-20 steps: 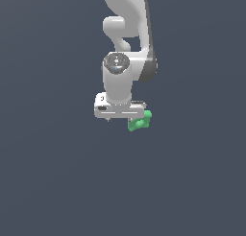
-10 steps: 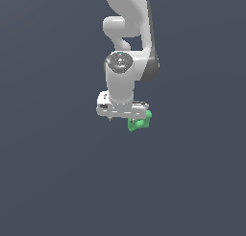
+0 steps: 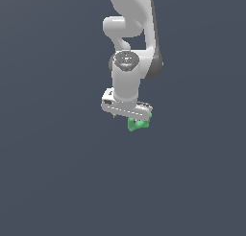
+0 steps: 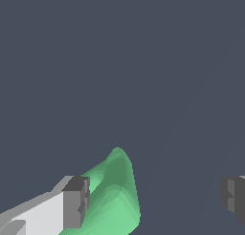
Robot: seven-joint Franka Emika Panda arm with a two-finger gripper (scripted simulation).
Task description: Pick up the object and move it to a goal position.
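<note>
The object is a small bright green blocky piece lying on the plain grey floor, partly hidden beneath the end of the white hand toward the exterior view's right. My gripper hangs low just over it. In the wrist view the gripper is open wide, its two dark fingertips far apart. The object sits between them, close against one fingertip and well away from the other. Nothing is gripped.
The white arm rises straight up behind the hand. All around lies a uniform dark grey floor with no other objects or edges in view.
The hand has shifted slightly toward the exterior view's right and turned a little over the object. The green piece has stayed where it was.
</note>
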